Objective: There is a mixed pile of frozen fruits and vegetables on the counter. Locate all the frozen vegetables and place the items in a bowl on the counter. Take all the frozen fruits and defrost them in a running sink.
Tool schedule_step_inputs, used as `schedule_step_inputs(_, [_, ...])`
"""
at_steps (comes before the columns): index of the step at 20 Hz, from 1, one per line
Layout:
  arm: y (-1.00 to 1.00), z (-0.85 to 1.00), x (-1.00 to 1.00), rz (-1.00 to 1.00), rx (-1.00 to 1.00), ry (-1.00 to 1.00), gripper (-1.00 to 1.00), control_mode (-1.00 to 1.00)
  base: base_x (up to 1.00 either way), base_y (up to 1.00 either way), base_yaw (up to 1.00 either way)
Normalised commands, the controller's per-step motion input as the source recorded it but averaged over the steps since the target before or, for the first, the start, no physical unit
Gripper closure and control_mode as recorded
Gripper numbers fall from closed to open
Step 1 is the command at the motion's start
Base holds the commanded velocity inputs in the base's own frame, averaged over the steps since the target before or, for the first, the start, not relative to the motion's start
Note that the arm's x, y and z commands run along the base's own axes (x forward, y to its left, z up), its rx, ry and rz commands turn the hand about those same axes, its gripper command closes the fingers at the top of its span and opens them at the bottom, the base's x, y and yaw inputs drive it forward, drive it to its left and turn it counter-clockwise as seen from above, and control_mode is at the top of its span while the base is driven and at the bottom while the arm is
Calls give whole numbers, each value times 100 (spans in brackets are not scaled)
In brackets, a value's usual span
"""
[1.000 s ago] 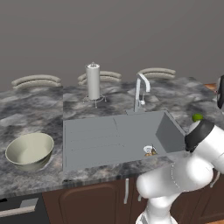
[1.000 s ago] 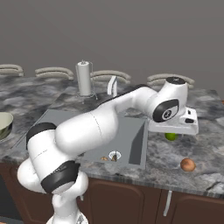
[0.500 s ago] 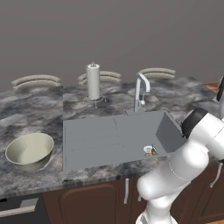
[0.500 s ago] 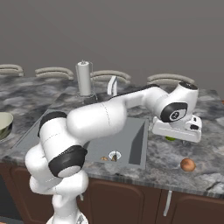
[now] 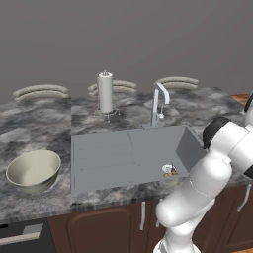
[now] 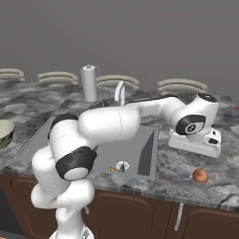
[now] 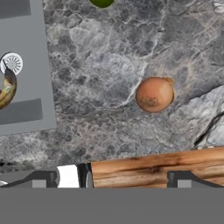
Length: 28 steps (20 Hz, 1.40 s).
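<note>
The gripper (image 7: 111,177) hangs wide open and empty over the counter (image 7: 109,83). Just ahead of its fingertips lies the reddish-brown lump (image 7: 154,94); farther ahead, the lime-green ball (image 7: 102,2). Off to its left is the sink (image 7: 22,65), an orange-brown lump (image 7: 6,89) beside its drain (image 7: 11,64).

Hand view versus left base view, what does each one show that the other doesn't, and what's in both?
Hand view alone: the reddish-brown oval lump lying on the counter, and the lime-green ball at the top edge.

Left base view alone: the bowl, the curved chrome tap, the paper towel roll and the curved chair backs behind the counter.

Both: the sink with the orange-brown lump beside its drain.
</note>
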Motion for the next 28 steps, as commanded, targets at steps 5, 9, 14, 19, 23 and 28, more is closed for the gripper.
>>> schedule_step_inputs(5, [-8, -20, 0, -2, 0, 0, -100, -100, 0, 0, 0])
schedule_step_inputs(9, [0, -17, 0, -1, 0, 0, -100, -100, 0, 0, 0])
schedule_step_inputs(14, [0, -8, 1, -1, 0, 0, -100, -100, 0, 0, 0])
schedule_step_inputs(19, [0, -12, 2, -1, 0, 0, -100, -100, 0, 0, 0])
schedule_step_inputs(23, [0, -17, 5, -3, -2, 0, -100, -100, 0, 0, 0])
schedule_step_inputs(28, [0, -24, 5, -5, -5, 0, -100, -100, 0, 0, 0])
